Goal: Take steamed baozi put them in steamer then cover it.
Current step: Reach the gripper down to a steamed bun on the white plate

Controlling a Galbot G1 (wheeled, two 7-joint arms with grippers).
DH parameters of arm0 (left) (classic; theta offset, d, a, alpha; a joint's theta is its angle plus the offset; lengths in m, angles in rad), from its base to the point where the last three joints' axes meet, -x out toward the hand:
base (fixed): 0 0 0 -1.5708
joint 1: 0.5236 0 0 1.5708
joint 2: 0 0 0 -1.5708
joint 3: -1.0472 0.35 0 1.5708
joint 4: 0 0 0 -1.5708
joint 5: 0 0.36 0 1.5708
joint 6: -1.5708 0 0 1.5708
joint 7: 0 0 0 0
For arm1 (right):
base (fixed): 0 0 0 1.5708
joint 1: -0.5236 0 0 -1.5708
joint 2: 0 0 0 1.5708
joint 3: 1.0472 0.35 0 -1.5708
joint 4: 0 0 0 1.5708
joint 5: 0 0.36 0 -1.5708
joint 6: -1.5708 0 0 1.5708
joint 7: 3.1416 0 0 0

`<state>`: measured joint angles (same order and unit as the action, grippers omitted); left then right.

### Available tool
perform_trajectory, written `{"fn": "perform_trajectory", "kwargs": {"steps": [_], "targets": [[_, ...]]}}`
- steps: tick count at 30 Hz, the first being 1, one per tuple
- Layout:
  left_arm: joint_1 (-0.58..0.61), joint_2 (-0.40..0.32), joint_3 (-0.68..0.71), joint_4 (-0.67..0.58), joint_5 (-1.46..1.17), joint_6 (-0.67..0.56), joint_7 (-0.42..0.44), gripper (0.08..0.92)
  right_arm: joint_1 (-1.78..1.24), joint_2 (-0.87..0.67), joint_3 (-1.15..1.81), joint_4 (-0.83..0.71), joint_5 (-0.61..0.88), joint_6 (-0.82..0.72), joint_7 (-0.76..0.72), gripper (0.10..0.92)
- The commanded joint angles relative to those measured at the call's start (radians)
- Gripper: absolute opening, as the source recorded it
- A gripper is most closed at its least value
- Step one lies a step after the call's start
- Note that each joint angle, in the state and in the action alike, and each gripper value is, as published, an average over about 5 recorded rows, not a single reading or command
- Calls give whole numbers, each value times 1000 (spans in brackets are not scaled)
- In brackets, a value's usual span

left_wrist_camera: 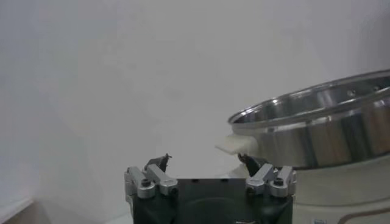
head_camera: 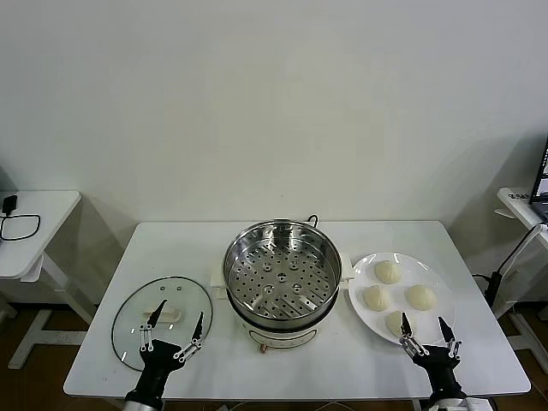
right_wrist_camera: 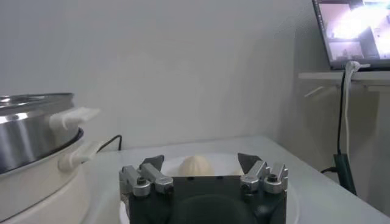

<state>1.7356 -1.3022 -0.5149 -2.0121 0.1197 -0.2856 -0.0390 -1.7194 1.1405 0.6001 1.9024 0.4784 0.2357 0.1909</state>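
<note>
Nothing done: four baozi (head_camera: 396, 297) on plate (head_camera: 438, 321) at 3 o'clock of empty steamer (head_camera: 281, 272); lid (head_camera: 137, 301) at 9. Left gripper (head_camera: 175, 330), right gripper (head_camera: 426, 333): jaws released, empty.

Left gripper (head_camera: 175, 330) and right gripper (head_camera: 426, 331) raised at the near edge, jaws wide apart.
</note>
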Motion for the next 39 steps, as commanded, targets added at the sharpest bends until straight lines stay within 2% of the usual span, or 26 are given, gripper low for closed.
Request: {"fn": "perform_trajectory", "kwargs": {"steps": [1, 10, 16, 20, 24, 28, 31, 36, 39], "targets": [[7, 0, -2, -19, 0, -4, -2, 823, 66, -23, -1, -9, 14, -63, 49, 823], [28, -4, 0, -71, 4, 0, -11, 823, 467, -178, -76, -165, 151, -184, 99, 823], [36, -11, -2, -95, 4, 6, -13, 823, 831, -238, -271, -417, 232, -219, 117, 823], [40, -15, -3, -105, 4, 9, -16, 823, 1049, -269, -419, -596, 286, -232, 40, 823], [44, -17, -2, -112, 4, 9, -17, 823, 1192, -349, -561, -697, 330, -304, -220, 823], [45, -18, 0, -115, 4, 6, -17, 823, 1307, -428, -719, -772, 263, -360, -513, 823], [45, -18, 1, -117, 4, 6, -17, 823, 1417, -461, -833, -851, 170, -347, -756, 823], [47, -20, 4, -127, 4, 8, -17, 823, 1616, -448, -996, -1057, -55, -213, -1197, 823], [49, -23, 4, -131, 4, 9, -17, 823, 1694, -418, -1046, -1136, -193, -165, -1370, 823]]}}
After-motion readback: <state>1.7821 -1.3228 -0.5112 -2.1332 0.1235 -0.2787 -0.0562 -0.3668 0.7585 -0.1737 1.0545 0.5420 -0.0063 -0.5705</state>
